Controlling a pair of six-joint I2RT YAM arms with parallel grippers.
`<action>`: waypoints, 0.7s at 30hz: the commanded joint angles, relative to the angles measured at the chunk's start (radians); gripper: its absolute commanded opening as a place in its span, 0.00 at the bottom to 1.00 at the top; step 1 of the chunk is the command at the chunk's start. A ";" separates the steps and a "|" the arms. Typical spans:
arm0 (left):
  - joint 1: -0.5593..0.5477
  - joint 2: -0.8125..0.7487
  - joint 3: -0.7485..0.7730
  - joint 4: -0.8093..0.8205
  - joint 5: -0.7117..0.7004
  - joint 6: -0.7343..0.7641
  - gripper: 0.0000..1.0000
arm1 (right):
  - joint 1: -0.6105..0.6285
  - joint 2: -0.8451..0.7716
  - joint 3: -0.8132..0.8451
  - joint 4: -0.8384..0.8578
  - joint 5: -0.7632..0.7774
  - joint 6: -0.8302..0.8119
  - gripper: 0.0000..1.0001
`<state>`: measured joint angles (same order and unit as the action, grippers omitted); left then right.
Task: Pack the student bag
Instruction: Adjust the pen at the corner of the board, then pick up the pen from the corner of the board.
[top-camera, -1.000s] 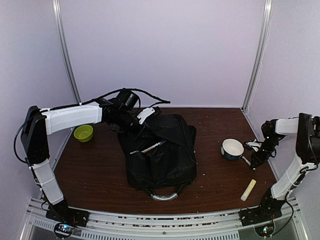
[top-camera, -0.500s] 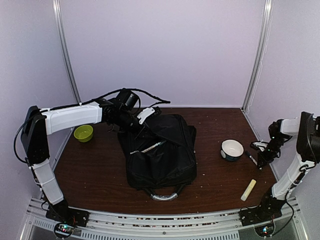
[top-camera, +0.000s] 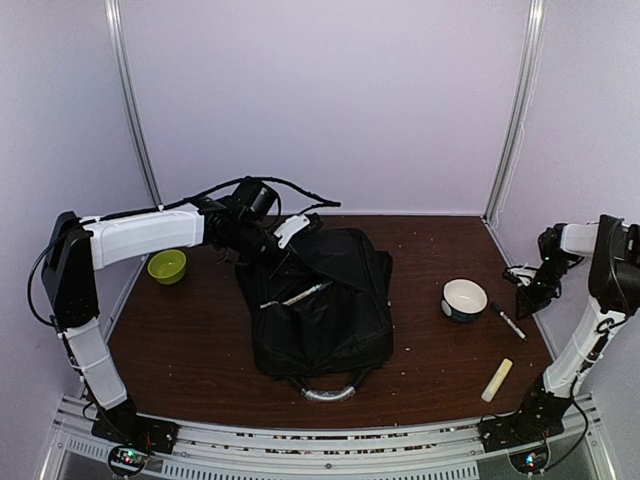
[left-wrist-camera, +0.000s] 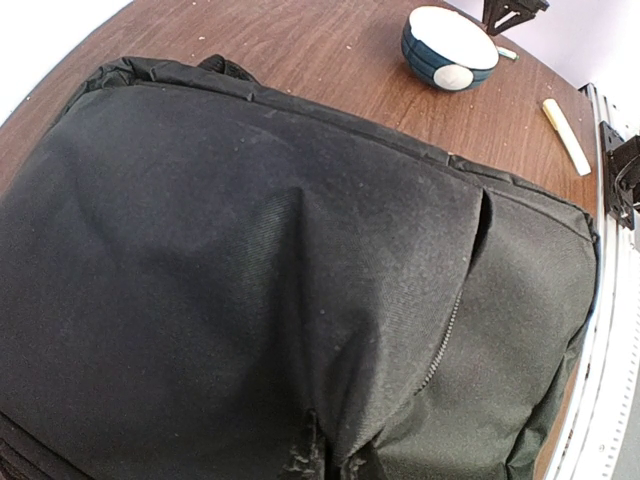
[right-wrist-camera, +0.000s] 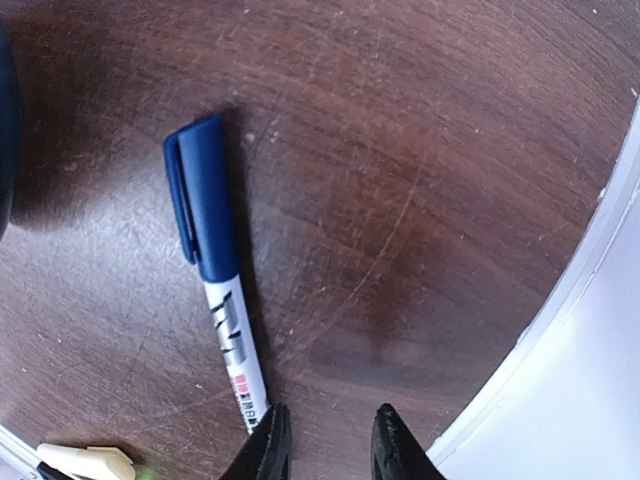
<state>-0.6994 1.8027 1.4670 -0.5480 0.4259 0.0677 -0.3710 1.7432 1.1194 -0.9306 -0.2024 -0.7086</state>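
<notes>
The student bag (top-camera: 320, 305), a large black backpack, lies flat mid-table with its grey handle (top-camera: 327, 392) toward the arms. My left gripper (top-camera: 278, 248) is over the bag's far half, shut on a pinch of its fabric. That fabric bunches at the bottom of the left wrist view (left-wrist-camera: 322, 455), where the fingers are hidden. A white pen (top-camera: 300, 295) rests on the bag. My right gripper (top-camera: 524, 292) hangs near the right table edge, open and empty (right-wrist-camera: 330, 445). A blue-capped marker (right-wrist-camera: 215, 300) lies on the wood beside its left finger (right-wrist-camera: 270, 440).
A white and dark blue bowl (top-camera: 465, 298) stands left of the marker (top-camera: 507, 320). A cream stick (top-camera: 497, 380) lies nearer the front right. A green bowl (top-camera: 167, 266) sits at the far left under the left arm. The metal rail (top-camera: 320, 435) runs along the front.
The right gripper has pulled back from beside the bowl toward the right edge and opened wider. The marker now lies free on the table. The left arm and bag have not moved.
</notes>
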 joint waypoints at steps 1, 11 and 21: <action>0.005 -0.025 0.021 0.068 0.028 -0.017 0.00 | 0.004 0.030 0.031 -0.045 -0.002 -0.009 0.30; 0.006 -0.020 0.022 0.068 0.030 -0.017 0.00 | 0.034 0.036 0.049 -0.096 -0.064 -0.072 0.37; 0.006 -0.019 0.022 0.068 0.028 -0.016 0.00 | 0.086 0.091 0.043 -0.039 0.053 -0.029 0.31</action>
<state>-0.6994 1.8027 1.4670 -0.5480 0.4259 0.0677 -0.2932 1.8164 1.1484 -0.9905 -0.2115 -0.7521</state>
